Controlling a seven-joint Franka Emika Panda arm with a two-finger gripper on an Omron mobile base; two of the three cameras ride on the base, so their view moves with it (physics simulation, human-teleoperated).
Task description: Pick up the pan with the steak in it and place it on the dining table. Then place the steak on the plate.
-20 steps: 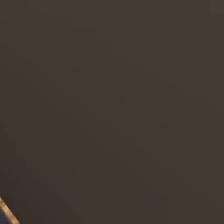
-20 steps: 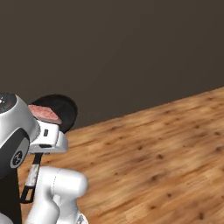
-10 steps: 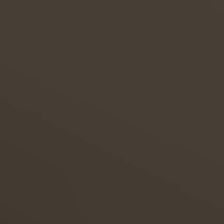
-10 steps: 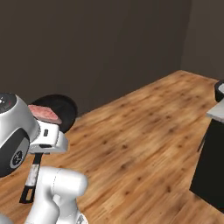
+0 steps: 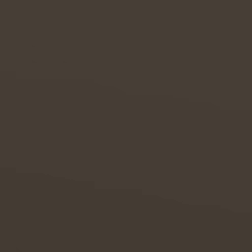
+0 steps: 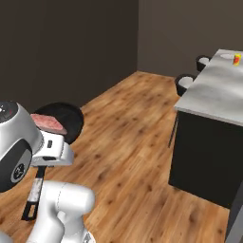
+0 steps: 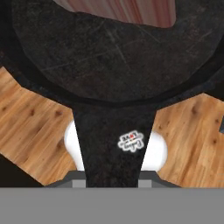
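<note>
The jaws are closed on the handle of the black pan (image 7: 113, 87), which the arm holds in the air above a wooden floor (image 6: 128, 156). The steak (image 6: 48, 123) lies flat inside the pan. Further right stands the dining table (image 6: 209, 95), its pale grey tabletop on black sides. At its far end sit a plate (image 6: 228, 56) and a small yellow cup (image 6: 237, 59), with two dark stools (image 6: 184, 83) alongside. Dark brown walls (image 6: 71, 47) enclose the room.
</note>
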